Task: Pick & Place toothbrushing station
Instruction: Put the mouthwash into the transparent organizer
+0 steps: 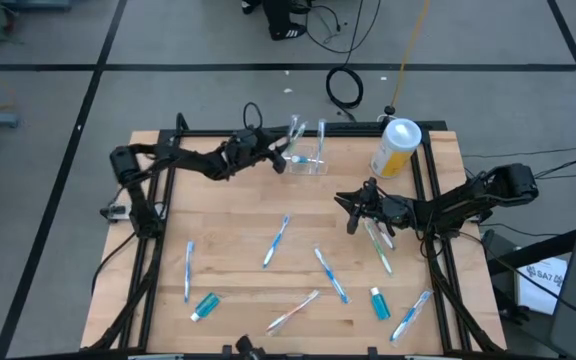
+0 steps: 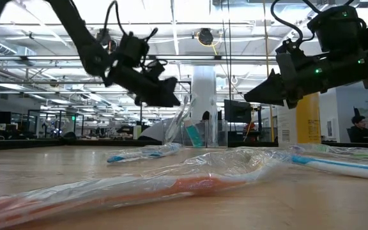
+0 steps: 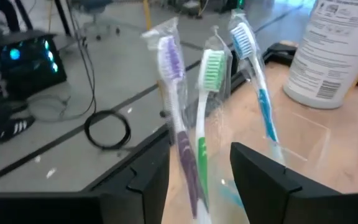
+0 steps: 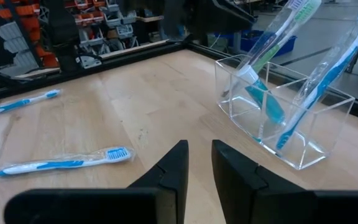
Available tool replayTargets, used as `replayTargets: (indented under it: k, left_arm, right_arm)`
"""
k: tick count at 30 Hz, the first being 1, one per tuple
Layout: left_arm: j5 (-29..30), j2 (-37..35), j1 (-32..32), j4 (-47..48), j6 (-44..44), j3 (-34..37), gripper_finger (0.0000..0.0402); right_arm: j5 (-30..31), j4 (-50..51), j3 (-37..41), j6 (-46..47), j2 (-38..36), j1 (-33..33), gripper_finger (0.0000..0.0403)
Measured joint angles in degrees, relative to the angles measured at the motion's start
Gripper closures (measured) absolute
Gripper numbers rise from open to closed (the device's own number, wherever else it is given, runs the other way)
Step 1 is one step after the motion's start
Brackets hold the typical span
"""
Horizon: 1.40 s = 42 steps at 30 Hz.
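Observation:
The clear plastic holder [image 1: 309, 163] stands near the table's far edge. It holds wrapped toothbrushes and a teal tube, as the right wrist view [image 4: 284, 118] shows. My left gripper [image 1: 281, 160] is at its left side, open. A purple brush [image 3: 174, 93] and a green brush [image 3: 205, 106] stand upright between its fingers, and a blue brush [image 3: 257, 81] stands just beyond. My right gripper [image 1: 348, 212] hovers over the table's middle right. It is empty, with its fingers [image 4: 178, 167] almost together, and it faces the holder. My left gripper has its two fingers [image 3: 146, 180] on either side of the purple and green brushes' wrapped handles [image 3: 191, 174]. It comes level from the table's left. I cannot tell whether the fingers touch them.
A yellow canister with a white lid [image 1: 396, 148] stands right of the holder. Several wrapped toothbrushes lie loose on the wood, such as two near the middle [image 1: 276, 242] [image 1: 330, 275] and one below my right gripper [image 1: 378, 245]. Two teal tubes [image 1: 205, 305] [image 1: 379, 303] lie near the front.

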<state>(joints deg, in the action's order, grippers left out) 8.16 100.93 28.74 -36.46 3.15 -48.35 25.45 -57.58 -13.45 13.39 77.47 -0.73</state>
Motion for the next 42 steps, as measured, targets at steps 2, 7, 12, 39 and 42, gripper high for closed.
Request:
replayTargets:
  k: [2,7,12,39,42]
  left_arm:
    - [0.42,-4.34,-0.46,4.6,0.2,0.01,0.0225]
    - [0.07,-15.6,-2.64,15.44,0.09,0.01,0.0224]
    - [-5.14,-25.26,-5.84,28.27,-1.63,-0.01,0.0224]
    - [-0.84,-34.48,-46.43,76.62,39.41,-0.08,0.0224]
    - [-0.76,-32.65,-52.27,76.63,48.23,-0.08,0.0224]
  right_arm:
    - [0.04,0.07,-0.02,-1.53,0.0,0.0,0.0341]
    - [0.02,0.12,-0.02,-2.1,0.0,0.0,0.0324]
    - [0.02,0.04,-0.02,-1.98,0.0,0.0,0.0287]
    - [-0.02,0.13,-0.02,-3.25,0.02,-0.02,0.0258]
    - [-0.02,0.02,-0.04,-6.28,0.02,-0.01,0.0257]
